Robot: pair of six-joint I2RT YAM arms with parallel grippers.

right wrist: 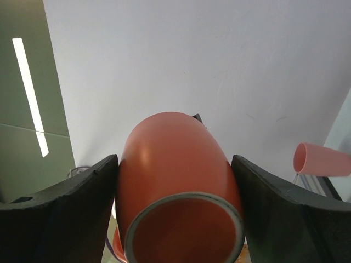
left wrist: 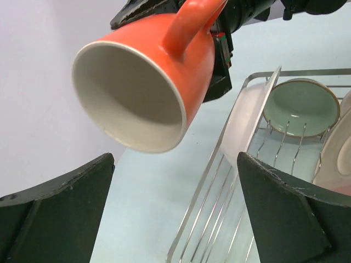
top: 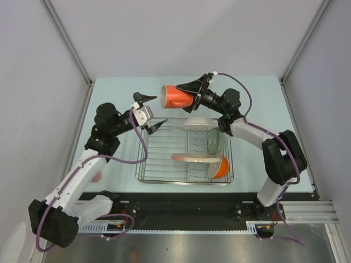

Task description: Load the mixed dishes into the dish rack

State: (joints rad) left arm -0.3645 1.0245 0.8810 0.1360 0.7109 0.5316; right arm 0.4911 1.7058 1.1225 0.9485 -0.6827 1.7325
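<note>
An orange mug hangs on its side in the air over the middle of the dish rack's back edge. My right gripper is shut on its body, one finger on each side. The mug's white inside faces my left gripper, which stands open just short of the rim with nothing between its fingers. In the rack stand a white shallow bowl, a sage green bowl, a pink-and-cream plate and an orange-outside bowl. A small pink cup shows in the right wrist view.
The rack's left half holds bare wires and tines. Grey walls close the table at the back and on both sides. A purple cable from the left arm loops over the rack's left rim.
</note>
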